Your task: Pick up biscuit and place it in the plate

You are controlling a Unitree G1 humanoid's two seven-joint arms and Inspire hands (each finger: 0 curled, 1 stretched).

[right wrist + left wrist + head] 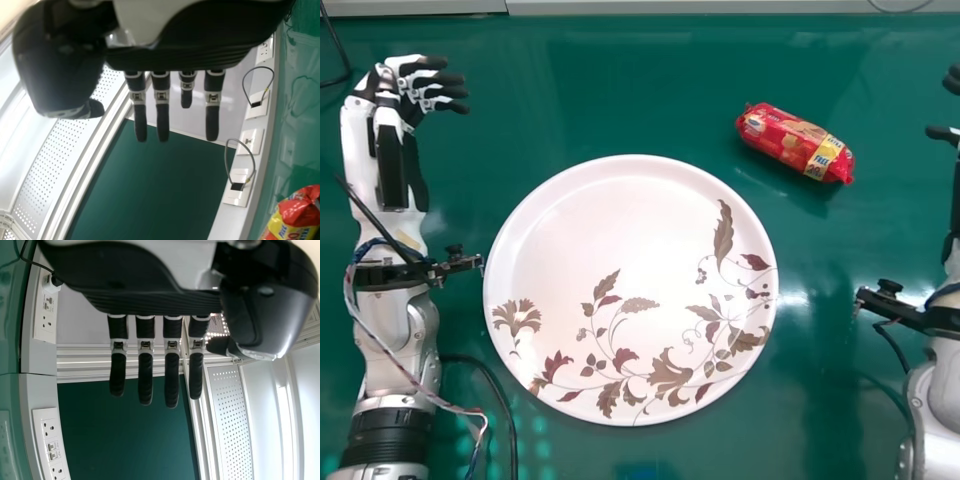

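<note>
- Robot's right hand: at the work's right side, fingers extended and thumb set apart. State: wide, holding nothing.
- Biscuit: a red packet on the green table, inward of the right hand, well apart from it. It lies flat and slantwise, one end angled towards the robot's right side.
- Plate: further inward than the packet and nearer the robot's body than either hand. It lies flat, face up, and the biscuit rests outside its rim, not touching.
- Robot's left hand: beyond the plate's left side, fingers relaxed and pointing inward over the table. State: wide, nothing in it.
- Reason for placement, in my judgement: the packet sits on the right hand's side of the plate, so that hand has the shorter reach; the central plate then gives a short carry inward.
- Reason for posture, likewise judged: the right hand's spread suits closing across the packet's narrow middle, while the left arm stands aside, leaving the crossing free.
- Progress: pick-up not begun, by my reading. Next, the right hand should come inward, turn to match the packet's slant and lower over it.
- Risk noted: the smooth wrapper may slide or roll if only one side is touched; a hard squeeze could crush the contents.
</note>
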